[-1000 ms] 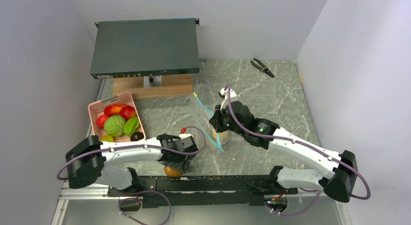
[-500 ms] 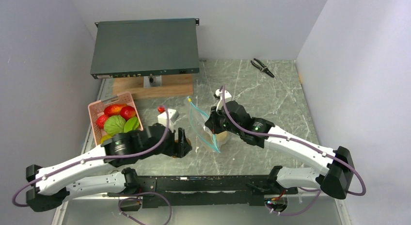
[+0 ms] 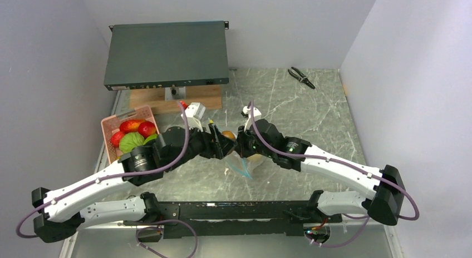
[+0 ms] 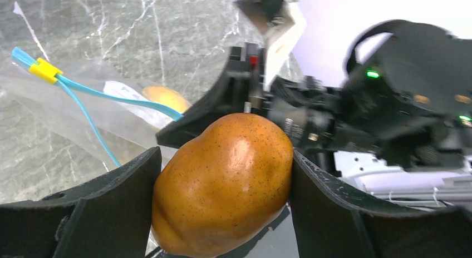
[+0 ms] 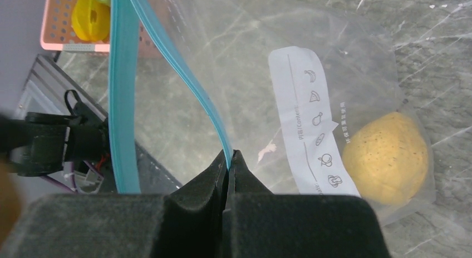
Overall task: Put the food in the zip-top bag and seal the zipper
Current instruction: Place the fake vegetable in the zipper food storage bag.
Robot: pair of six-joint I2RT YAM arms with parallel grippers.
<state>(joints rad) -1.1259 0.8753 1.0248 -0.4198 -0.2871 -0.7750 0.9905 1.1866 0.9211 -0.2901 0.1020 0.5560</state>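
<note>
My left gripper (image 4: 222, 183) is shut on an orange fruit (image 4: 222, 188), gripped by both sides. In the top view this fruit (image 3: 227, 135) hangs at the mouth of the zip-top bag (image 3: 245, 164), just left of my right gripper (image 3: 240, 148). That right gripper (image 5: 228, 155) is shut on the teal zipper (image 5: 123, 91) and holds the clear bag (image 5: 267, 74) open. A yellow fruit (image 5: 387, 158) lies inside the bag. More food (image 3: 133, 141), red and green, sits in the pink basket (image 3: 111, 124) at the left.
A dark flat equipment box (image 3: 167, 53) rests on a wooden block (image 3: 172, 99) at the back left. Black pliers (image 3: 301, 77) lie at the back right. Grey walls close in on both sides. A yellow slider (image 4: 44, 70) sits on the zipper's end.
My left arm rose from the table's front edge with the orange fruit and carried it up and right to the bag mouth. The right gripper shifted slightly left with the bag.
</note>
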